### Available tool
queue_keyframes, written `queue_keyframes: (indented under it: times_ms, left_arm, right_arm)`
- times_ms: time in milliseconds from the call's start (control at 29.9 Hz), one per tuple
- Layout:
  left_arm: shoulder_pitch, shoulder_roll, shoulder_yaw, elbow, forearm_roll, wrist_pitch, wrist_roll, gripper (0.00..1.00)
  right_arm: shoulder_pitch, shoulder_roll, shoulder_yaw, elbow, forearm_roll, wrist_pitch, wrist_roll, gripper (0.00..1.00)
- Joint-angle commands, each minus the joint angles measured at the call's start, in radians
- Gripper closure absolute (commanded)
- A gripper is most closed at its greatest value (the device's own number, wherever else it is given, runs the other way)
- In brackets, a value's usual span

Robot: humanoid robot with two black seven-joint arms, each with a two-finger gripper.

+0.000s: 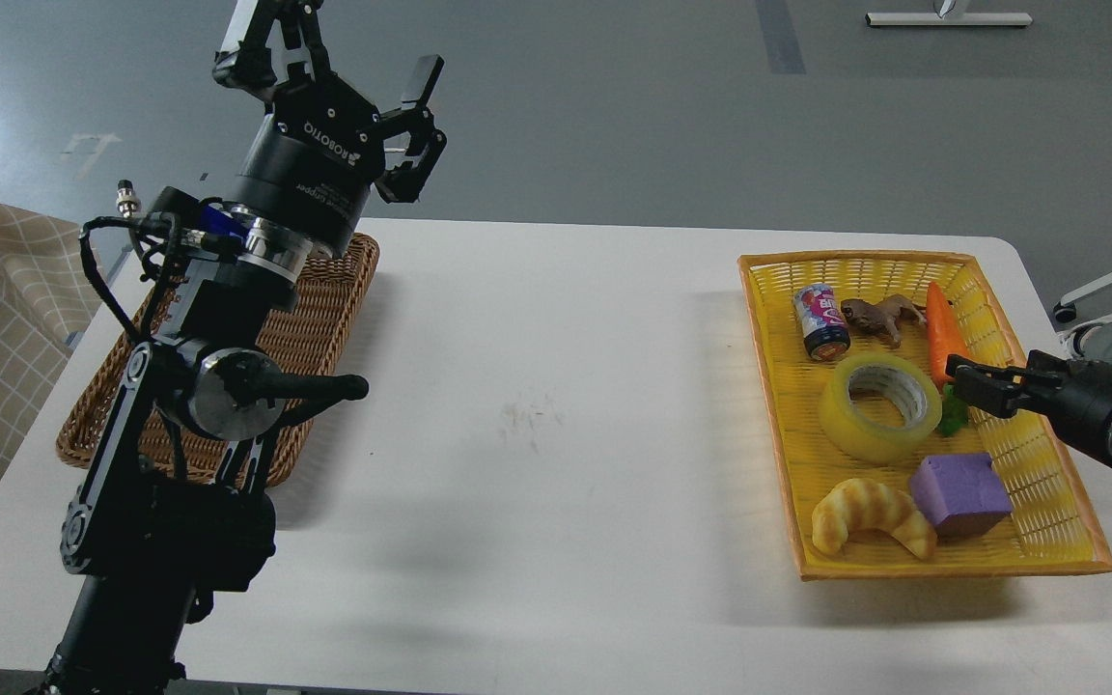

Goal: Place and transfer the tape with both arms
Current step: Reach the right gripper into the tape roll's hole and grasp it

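Nearest to you on the white counter (556, 463), in the yellow tray (1087, 555) at your right, a croissant (870, 514) and a purple block (961, 492) lie side by side along the near edge. Just behind them you find the tape (877, 405): a wide roll lying flat, its wall a translucent yellow, its inner core grey-white with dark print, the hole facing up. It sits in the middle of the tray, apart from the croissant and block.

Your right claw (959, 378) reaches in low from the right edge, its dark tips at the roll's right rim, in front of the carrot's (942, 333) green leaves. The fingers read close together there, but you cannot tell whether they are spread or pressed together, nor whether they touch the roll.

Farther back in the tray you see a small can (821, 321) on its side, a brown toy animal (879, 316), and the carrot along the right wall.

At your left, the left claw (324, 48) stands raised high with its fingers spread wide, holding nothing, above the far corner of a brown wicker basket (324, 319).
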Motion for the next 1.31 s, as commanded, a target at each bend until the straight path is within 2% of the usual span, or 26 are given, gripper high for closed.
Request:
queue_keyframes:
  times_ms: [0,301,469,535,602,669,1272]
  left_arm:
    - [0.0,0.0,-0.003,0.0,0.001,0.0,0.0,0.02]
    - [0.023,0.0,-0.006,-0.011,0.001,0.0,0.0,0.02]
    - [0.028,0.0,-0.006,-0.011,0.001,0.0,-0.032,0.02]
    - [0.028,0.0,-0.005,-0.011,0.001,0.0,-0.032,0.02]
    - [0.028,0.0,-0.005,-0.011,0.001,0.0,-0.032,0.02]
    - [0.028,0.0,-0.005,-0.011,0.0,0.0,-0.032,0.02]
    - [0.039,0.0,0.0,-0.003,-0.005,0.009,-0.008,0.02]
  right_arm:
    - [0.008,0.014,-0.002,-0.012,0.003,0.002,0.004,0.01]
    - [0.016,0.063,-0.003,-0.032,0.003,0.002,-0.001,0.0]
    - [0.014,0.074,-0.005,-0.032,-0.001,0.016,-0.001,0.02]
    - [0.016,0.075,-0.006,-0.034,-0.004,0.016,-0.001,0.04]
    - [0.019,0.074,-0.031,-0.038,-0.005,0.016,-0.001,0.12]
    - [0.021,0.075,-0.035,-0.044,-0.005,0.016,-0.001,0.15]
    - [0.051,0.142,-0.078,-0.11,-0.023,0.016,-0.002,0.19]
